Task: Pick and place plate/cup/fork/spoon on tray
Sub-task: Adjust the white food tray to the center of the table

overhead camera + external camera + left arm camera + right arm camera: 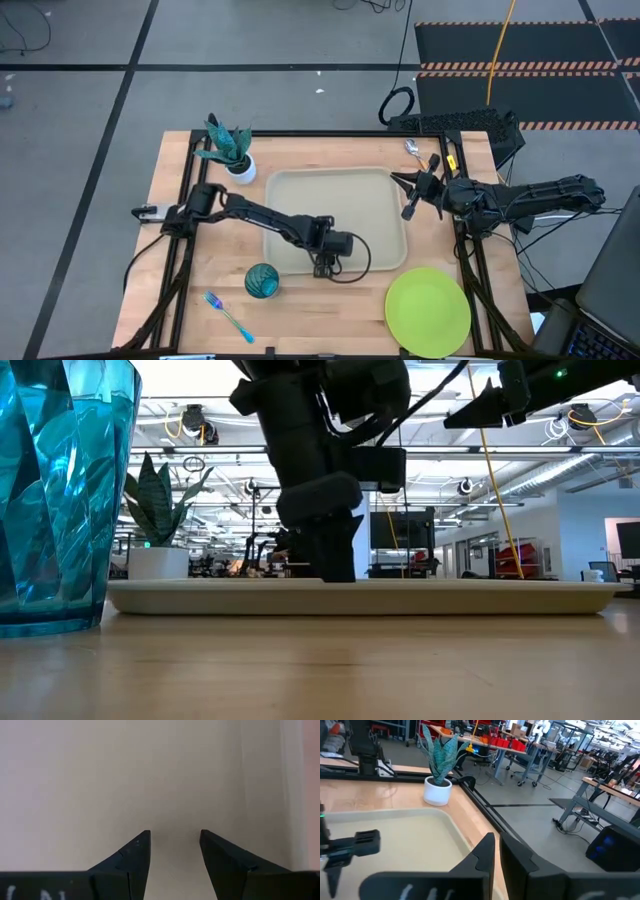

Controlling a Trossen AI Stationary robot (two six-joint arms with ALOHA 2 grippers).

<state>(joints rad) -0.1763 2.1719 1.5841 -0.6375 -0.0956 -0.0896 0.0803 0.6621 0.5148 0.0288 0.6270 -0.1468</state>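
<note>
The beige tray [300, 200] lies in the middle of the table. My left gripper [174, 836] is open and empty; it points down over the tray floor by the tray's near rim [323, 266]. The teal cup [262, 281] stands upright just left of it, off the tray, and fills the left of the low view [60, 490]. The blue-handled fork [228, 315] lies near the front left edge. The lime-green plate [428, 311] lies flat at the front right. The spoon [412, 149] lies at the far right. My right gripper [404, 195] hovers shut above the tray's right rim.
A white pot with a green plant [238, 160] stands just beyond the tray's far left corner. Black frame rails run along the table's far edge [330, 135] and both sides. Bare wood shows between the cup and the plate [340, 310].
</note>
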